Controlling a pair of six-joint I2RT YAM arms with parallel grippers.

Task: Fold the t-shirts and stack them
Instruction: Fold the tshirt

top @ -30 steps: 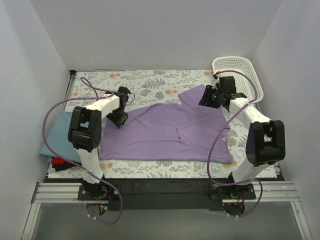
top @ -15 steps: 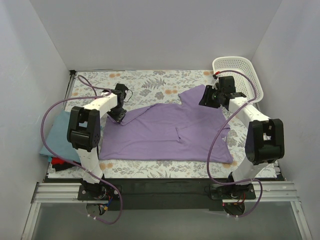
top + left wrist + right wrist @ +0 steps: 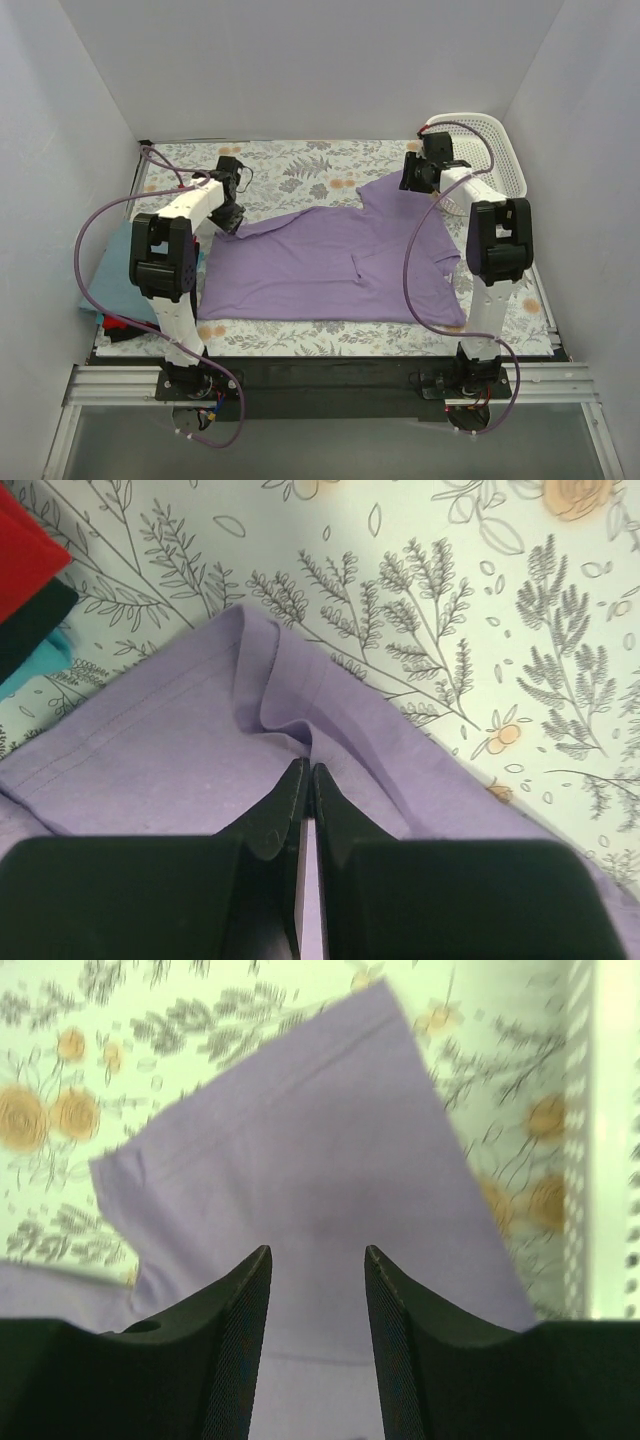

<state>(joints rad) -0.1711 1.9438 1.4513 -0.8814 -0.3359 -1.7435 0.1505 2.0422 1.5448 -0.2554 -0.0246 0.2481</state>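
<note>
The lilac-purple t-shirt (image 3: 340, 265) lies spread on the floral table cover. My left gripper (image 3: 231, 218) is shut on a pinched fold of the shirt's bottom hem corner (image 3: 290, 715). My right gripper (image 3: 415, 178) is open and hovers over the shirt's far right sleeve (image 3: 320, 1160), its jaws apart above the cloth. A dusty blue-grey folded shirt (image 3: 108, 265) sits at the left edge on top of red (image 3: 120, 323) and black ones; red (image 3: 25, 555) and black cloth also show in the left wrist view.
A white mesh basket (image 3: 487, 150) stands at the back right, just right of my right gripper; its wall shows in the right wrist view (image 3: 600, 1130). White walls close in the table on three sides.
My left gripper has moved back and left, dragging the hem corner with it. My right gripper has moved back along the right sleeve, toward the far edge.
</note>
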